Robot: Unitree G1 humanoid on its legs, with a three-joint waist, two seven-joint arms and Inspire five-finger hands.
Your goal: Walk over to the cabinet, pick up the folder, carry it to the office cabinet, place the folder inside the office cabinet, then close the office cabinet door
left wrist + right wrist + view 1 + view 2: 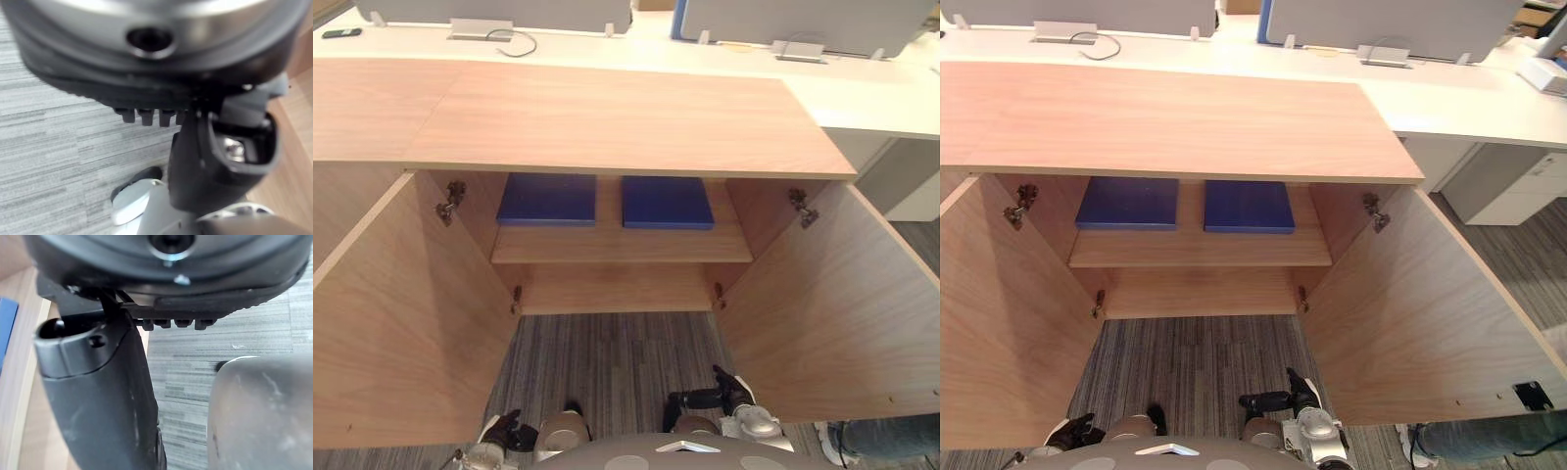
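Grey carpet (pixel 607 357), open office cabinet (pixel 626 127), left folder (pixel 546 199), right folder (pixel 667 203), apart on shelf (pixel 622 247)

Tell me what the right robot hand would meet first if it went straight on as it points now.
Probably the grey carpet: its wrist view looks along the right robot hand onto the floor, with the open cabinet off to one side. Depth is hard to judge.

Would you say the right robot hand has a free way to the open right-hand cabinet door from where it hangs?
Probably yes. The right robot hand hangs low, holding nothing, just beside the inner face of the right-hand door, with only carpet between them.
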